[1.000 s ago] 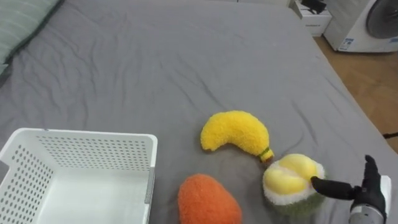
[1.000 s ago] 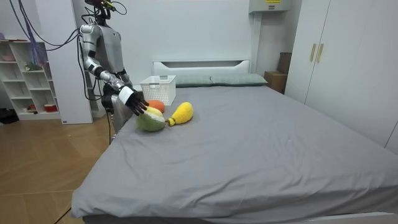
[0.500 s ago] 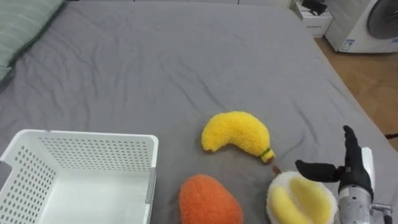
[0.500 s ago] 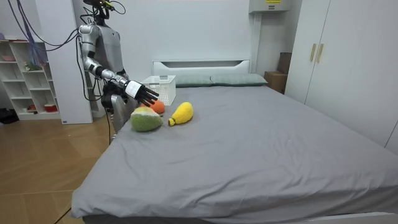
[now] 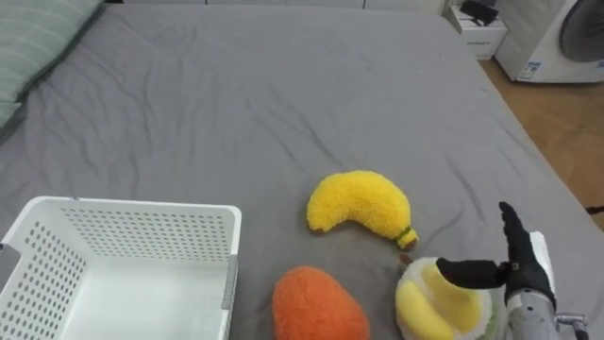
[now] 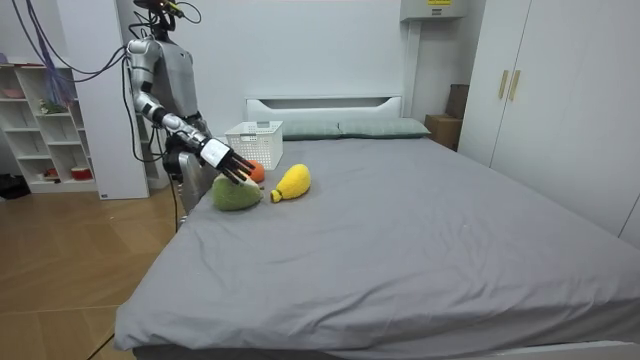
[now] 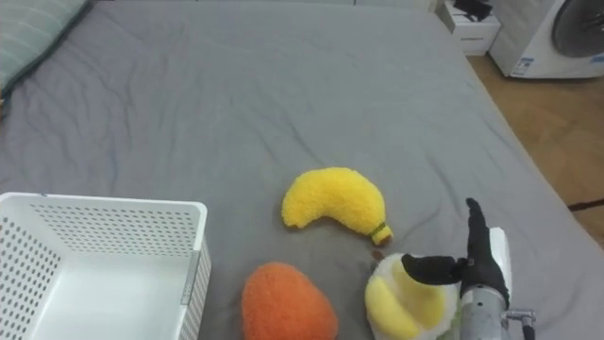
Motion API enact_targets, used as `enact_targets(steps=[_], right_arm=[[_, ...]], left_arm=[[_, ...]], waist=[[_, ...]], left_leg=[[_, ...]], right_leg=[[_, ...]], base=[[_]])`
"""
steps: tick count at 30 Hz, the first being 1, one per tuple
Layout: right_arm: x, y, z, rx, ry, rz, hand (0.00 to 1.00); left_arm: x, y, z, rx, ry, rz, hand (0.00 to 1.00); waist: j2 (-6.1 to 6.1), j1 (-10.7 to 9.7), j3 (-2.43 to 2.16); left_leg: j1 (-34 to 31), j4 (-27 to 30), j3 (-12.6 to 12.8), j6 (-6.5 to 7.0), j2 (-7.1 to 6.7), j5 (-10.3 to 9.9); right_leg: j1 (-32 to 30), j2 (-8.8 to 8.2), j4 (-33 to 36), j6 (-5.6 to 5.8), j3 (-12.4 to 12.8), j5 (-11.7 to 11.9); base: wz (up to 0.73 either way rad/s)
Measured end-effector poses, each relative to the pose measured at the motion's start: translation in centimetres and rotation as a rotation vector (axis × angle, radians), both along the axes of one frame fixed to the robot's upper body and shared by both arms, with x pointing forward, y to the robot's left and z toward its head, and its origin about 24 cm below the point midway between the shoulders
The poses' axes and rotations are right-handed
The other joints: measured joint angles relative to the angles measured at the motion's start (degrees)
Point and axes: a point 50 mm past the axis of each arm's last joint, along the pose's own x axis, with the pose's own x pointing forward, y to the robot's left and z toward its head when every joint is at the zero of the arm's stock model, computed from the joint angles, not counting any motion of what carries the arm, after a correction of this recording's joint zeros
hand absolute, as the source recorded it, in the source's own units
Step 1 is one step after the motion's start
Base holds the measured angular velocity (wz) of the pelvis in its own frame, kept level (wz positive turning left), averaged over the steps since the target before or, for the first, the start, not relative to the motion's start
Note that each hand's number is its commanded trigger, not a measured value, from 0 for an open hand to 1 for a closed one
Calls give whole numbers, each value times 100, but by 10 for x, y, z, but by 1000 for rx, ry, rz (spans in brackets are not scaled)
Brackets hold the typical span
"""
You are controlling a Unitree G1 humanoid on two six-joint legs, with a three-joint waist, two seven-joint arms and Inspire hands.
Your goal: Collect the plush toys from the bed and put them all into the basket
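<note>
Right hand (image 5: 522, 271) first: we see it at about four o'clock in the left eye view, coming in from the lower right. Its fingers stand straight and point up the bed. Its thumb lies sideways across the top of the green-and-yellow plush fruit (image 5: 436, 304). Nothing is curled round the toy, so we judge the hand open and holding nothing, only touching.

Going left to right, the white perforated basket (image 5: 132, 205) sits on the grey bed (image 5: 283, 94) at eight o'clock, and as far as its inside shows it holds nothing. Just beside its right wall, at six o'clock, lies the orange plush toy (image 5: 316, 304), apart from the basket. From that toy, the yellow plush banana (image 5: 360, 200) lies at one o'clock, close to the view's centre, with its stem tip pointing toward five o'clock. Near that tip is the plush fruit, at five o'clock, yellow segments turned up inside a white and green rind, under the thumb.

In the room view we see the robot standing at the bedside by the headboard end, with its right arm reaching down to that toy.

By our reading the task has barely begun. All three toys lie on the bed and none is in the basket. The plush fruit looks to be the first one addressed, and it is not yet grasped. We think the fingers need to close round it before any lift. The basket is well apart to the left, past the other two toys.
</note>
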Motion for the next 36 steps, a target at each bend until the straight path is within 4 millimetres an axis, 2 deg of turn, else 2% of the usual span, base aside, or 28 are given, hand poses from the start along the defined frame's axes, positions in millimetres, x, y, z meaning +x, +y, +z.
enact_targets(steps=[2, 7, 10, 16, 17, 18, 19, 20, 30, 36], right_arm=[[-8, 1, -9, 18, 67, 8, 0], [-9, 2, -12, 28, 89, 22, 0], [-19, 1, -23, 17, 173, 42, 0], [-30, 0, -33, 18, 257, 68, 0], [-31, 0, -35, 23, 270, 68, 9], [-32, 0, -37, 26, 278, 68, 63], [-33, 0, -38, 31, 290, 68, 71], [-34, 0, -40, 34, 299, 68, 100], [-35, -1, -41, -4, 324, 98, 100], [-36, -1, -41, -19, 335, 115, 100]], left_arm=[[2, 0, 1, 3, -10, -2, 0], [4, 0, 1, 8, -18, -2, 0], [5, 0, 1, 21, -18, 1, 0], [3, 1, 1, 32, 10, -28, 0], [3, 1, 1, 35, 16, -36, 0], [3, 1, 1, 35, 18, -36, 0], [3, 1, 1, 35, 19, -36, 0], [3, 1, 1, 34, 20, -36, 0], [3, 1, 1, 33, 22, -38, 0], [3, 1, 1, 34, 22, -38, 0]], waist=[[-35, 56, 5], [-61, 122, 8], [-68, 172, 18], [-68, 169, 16], [-76, 168, 12], [-81, 167, 8], [-92, 169, 2], [-101, 170, -2], [-103, 170, -1], [-61, 173, 23]], left_leg=[[-3, 4, 0, 0, -1, 0], [0, 4, -4, 0, -1, 0], [-2, 1, -23, 0, -1, -1], [-10, 6, -29, 0, -4, -1], [-11, 8, -39, 0, -7, -1], [-9, 8, -40, 0, -7, -1], [-9, 7, -44, 0, -8, -1], [-9, 7, -48, 0, -9, -1], [-6, 11, -79, 1, -16, -1], [-5, 11, -80, 1, -17, -1]], right_leg=[[-5, -2, 6, -1, 2, 0], [20, -1, -2, -2, -1, 1], [73, -2, -17, -1, -18, 1], [74, -5, -18, -1, -24, 0], [78, -9, -22, -1, -34, 0], [80, -10, -22, -1, -36, 0], [81, -11, -23, -1, -41, 0], [84, -12, -23, -1, -47, 0], [113, -18, -24, 0, -75, 0], [114, -17, -26, 1, -73, -1]], base=[[0], [1], [3], [0], [3], [3], [0], [0], [0], [0]])
